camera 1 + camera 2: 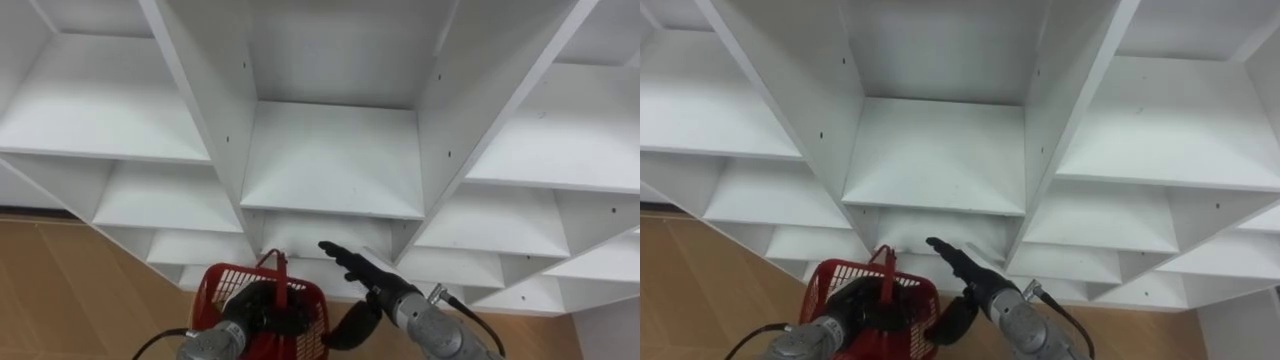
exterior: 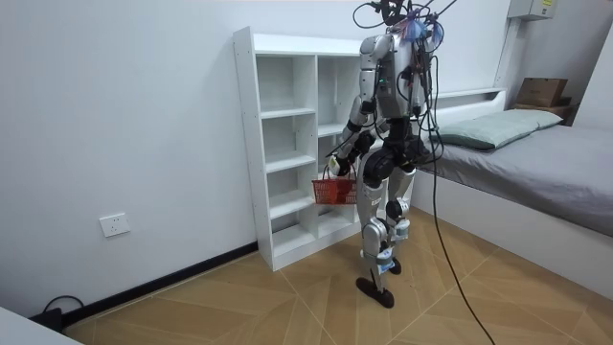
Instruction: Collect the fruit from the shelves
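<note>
The robot stands upright on the wooden floor [image 2: 239,307], close in front of the white closet [image 1: 330,160], with a bed [image 2: 536,163] behind it at the room view's right. The closet's open compartments run across the eye views, and the robot's head looks down into the middle column of shelves.

The left hand [image 1: 255,308] is low in the view, its dark fingers curled round the handle of a red plastic basket [image 1: 212,295]. The basket hangs from that hand just before the lower shelves, at about hip height in the room view. The hand and handle cover much of the basket's inside, so its contents cannot be made out.

The right hand [image 1: 368,275] is just beside the basket, on its right, with fingers straight and apart and the thumb hanging away from them. It reaches forward toward the edge of a lower shelf board and holds nothing; whether its fingertips touch the board cannot be told
</note>
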`<state>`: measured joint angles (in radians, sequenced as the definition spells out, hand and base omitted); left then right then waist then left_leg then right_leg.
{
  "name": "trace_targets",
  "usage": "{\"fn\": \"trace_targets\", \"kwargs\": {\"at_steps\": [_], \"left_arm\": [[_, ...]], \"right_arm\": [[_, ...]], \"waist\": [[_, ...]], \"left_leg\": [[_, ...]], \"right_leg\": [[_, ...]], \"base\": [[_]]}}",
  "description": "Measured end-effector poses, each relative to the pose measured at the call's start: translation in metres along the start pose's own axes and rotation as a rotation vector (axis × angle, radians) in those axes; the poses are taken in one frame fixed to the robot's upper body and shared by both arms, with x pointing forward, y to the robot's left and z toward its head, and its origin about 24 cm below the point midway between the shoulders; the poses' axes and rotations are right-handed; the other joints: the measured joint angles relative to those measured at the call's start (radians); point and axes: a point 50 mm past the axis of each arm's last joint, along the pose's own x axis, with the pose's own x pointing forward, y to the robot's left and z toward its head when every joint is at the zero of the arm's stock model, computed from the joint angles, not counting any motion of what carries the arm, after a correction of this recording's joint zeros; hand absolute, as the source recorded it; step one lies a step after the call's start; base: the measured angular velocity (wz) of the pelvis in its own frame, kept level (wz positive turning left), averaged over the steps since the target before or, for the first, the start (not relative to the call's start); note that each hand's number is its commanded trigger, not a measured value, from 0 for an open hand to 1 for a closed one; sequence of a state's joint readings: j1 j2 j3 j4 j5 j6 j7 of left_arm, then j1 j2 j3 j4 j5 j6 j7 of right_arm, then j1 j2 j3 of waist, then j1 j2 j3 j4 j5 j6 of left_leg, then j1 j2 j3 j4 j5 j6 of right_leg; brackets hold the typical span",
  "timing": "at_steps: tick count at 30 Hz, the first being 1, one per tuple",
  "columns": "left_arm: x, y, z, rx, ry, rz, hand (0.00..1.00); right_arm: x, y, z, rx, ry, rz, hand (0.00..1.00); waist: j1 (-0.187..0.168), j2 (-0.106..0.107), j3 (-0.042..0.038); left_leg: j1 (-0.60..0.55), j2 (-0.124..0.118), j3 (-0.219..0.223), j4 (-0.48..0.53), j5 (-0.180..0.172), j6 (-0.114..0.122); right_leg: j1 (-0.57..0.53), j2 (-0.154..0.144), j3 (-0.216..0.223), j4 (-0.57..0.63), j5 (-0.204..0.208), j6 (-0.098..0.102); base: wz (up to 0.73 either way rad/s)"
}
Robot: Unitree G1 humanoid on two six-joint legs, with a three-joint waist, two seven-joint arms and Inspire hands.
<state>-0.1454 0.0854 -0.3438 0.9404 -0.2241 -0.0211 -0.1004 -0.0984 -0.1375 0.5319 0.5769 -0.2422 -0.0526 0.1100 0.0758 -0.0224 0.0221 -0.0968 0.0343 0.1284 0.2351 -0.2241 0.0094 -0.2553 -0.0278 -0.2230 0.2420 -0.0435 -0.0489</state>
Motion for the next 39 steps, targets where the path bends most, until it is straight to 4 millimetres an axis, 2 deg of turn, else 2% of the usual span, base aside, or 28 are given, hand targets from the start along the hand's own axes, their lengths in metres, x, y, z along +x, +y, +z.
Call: {"fn": "trace_targets", "kwargs": {"at_steps": [8,15,25,34,39], "left_arm": [[0.001,-0.007,0.001,0.005,-0.003,-0.038,1.0],[0.001,-0.006,0.005,0.01,-0.021,-0.044,1.0],[0.0,-0.003,0.005,0.016,-0.02,-0.042,1.0],[-0.002,0.004,-0.002,0.027,0.007,-0.025,1.0],[-0.004,0.008,-0.013,0.167,0.058,-0.006,1.0]], "right_arm": [[0.002,0.004,0.003,0.007,-0.01,0.02,0.0],[0.001,0.003,0.002,0.006,-0.007,0.017,0.0],[0.0,0.002,-0.007,0.004,0.029,0.021,0.0],[-0.002,-0.001,-0.011,-0.001,0.044,0.004,0.0],[-0.01,0.004,-0.026,0.01,0.091,-0.001,0.0]], "waist": [[-0.014,0.002,-0.0014],[-0.014,0.019,-0.0119],[-0.015,0.013,-0.0092],[-0.015,-0.003,-0.0001],[-0.013,-0.004,-0.0019]], "left_leg": [[0.003,0.001,0.0,-0.001,0.0,0.0],[0.007,0.002,0.0,0.0,0.0,0.0],[0.014,0.0,0.001,-0.002,0.0,0.0],[0.021,-0.001,0.005,-0.012,0.001,0.001],[0.028,0.0,0.006,-0.023,0.0,0.001]], "right_leg": [[0.009,0.001,-0.004,-0.005,0.0,0.001],[0.01,0.002,-0.002,-0.003,0.0,0.001],[0.013,-0.001,-0.002,-0.004,-0.001,0.001],[0.012,0.002,0.001,-0.005,-0.002,0.003],[0.018,0.011,0.02,-0.02,-0.002,0.006]], "base": [[0.03],[0.0],[0.0],[-0.02],[-0.01]]}}
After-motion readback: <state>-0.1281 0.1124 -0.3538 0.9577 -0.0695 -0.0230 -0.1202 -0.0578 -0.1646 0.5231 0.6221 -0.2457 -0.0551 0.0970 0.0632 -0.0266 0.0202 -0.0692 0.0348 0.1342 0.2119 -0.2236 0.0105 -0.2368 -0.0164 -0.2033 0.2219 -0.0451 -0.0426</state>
